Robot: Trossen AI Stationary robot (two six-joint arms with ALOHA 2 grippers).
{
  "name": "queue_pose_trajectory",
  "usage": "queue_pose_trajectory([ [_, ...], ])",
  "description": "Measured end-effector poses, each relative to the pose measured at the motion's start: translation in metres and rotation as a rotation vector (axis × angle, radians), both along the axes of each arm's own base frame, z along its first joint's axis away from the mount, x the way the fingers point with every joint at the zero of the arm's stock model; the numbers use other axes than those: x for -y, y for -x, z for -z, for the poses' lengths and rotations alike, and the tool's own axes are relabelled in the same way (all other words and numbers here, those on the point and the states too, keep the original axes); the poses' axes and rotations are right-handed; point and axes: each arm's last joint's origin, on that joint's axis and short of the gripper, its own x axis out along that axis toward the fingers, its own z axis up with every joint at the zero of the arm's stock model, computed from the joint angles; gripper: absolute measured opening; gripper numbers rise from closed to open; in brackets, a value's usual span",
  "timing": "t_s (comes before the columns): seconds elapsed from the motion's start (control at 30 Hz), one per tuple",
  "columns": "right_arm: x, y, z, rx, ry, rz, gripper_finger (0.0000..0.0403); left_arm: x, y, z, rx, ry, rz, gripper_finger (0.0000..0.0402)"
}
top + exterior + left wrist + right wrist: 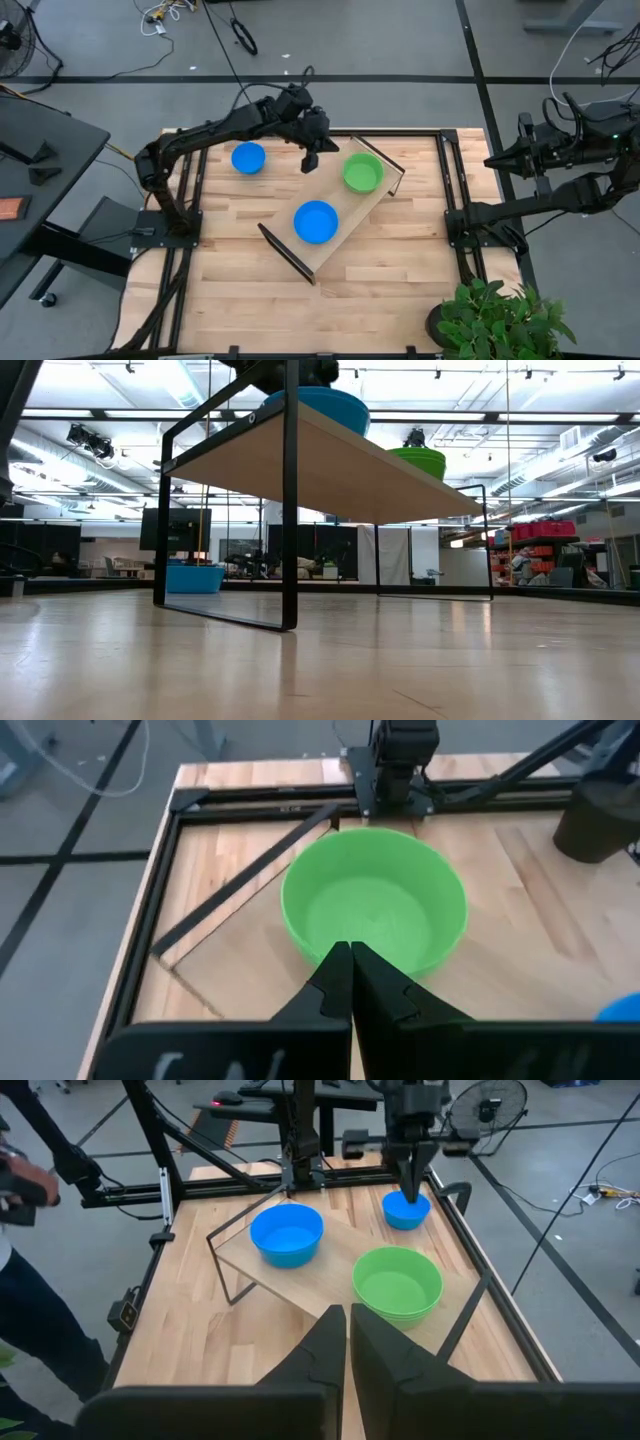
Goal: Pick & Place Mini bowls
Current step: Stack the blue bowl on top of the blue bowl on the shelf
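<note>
Three bowl spots on the bench [400, 270]: two on the tray [345, 215], one beside it.
Green bowl [362, 172] and blue bowl [316, 221] sit on the tray; second blue bowl [248, 158] lies on bare wood. Left gripper [310, 160] hovers between, jaws shut, empty. Right gripper [348, 1342] waits off the bench edge, jaws shut, empty.

Two bowls sat on the tray [330, 250], one at its seven-o'clock end, the other at one o'clock; a third bowl [248, 158] lay on the table [400, 270] at ten o'clock.
</note>
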Motion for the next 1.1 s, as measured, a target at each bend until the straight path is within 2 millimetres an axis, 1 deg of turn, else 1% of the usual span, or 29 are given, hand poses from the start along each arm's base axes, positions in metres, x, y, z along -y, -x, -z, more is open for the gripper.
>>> queue_pose_trajectory([
  [0.13,0.000,0.000,0.000,0.000,0.000,0.000,0.0023,0.005,0.014,-0.012,-0.029,-0.012,-0.033,0.0000],
  [0.4,0.000,0.000,0.000,0.000,0.000,0.000,0.0023,0.013,0.036,-0.020,-0.125,-0.016,-0.079,0.0000],
  [0.5,0.000,0.000,0.000,0.000,0.000,0.000,0.0023,0.015,0.041,-0.019,-0.148,0.006,-0.097,0.0002],
  [0.57,0.000,0.000,0.000,0.000,0.000,0.000,0.0023,0.017,0.045,-0.015,-0.146,0.019,-0.106,0.0002],
  [0.77,0.000,0.000,0.000,0.000,0.000,0.000,0.0023,0.024,0.060,0.007,-0.129,0.072,-0.149,0.0002],
  [0.97,0.000,0.000,0.000,0.000,0.000,0.000,0.0023,0.029,0.083,0.026,-0.153,0.083,-0.196,0.0004],
  [1.1,0.000,0.000,0.000,0.000,0.000,0.000,0.0023,0.027,0.100,0.036,-0.176,0.112,-0.273,0.0010],
])
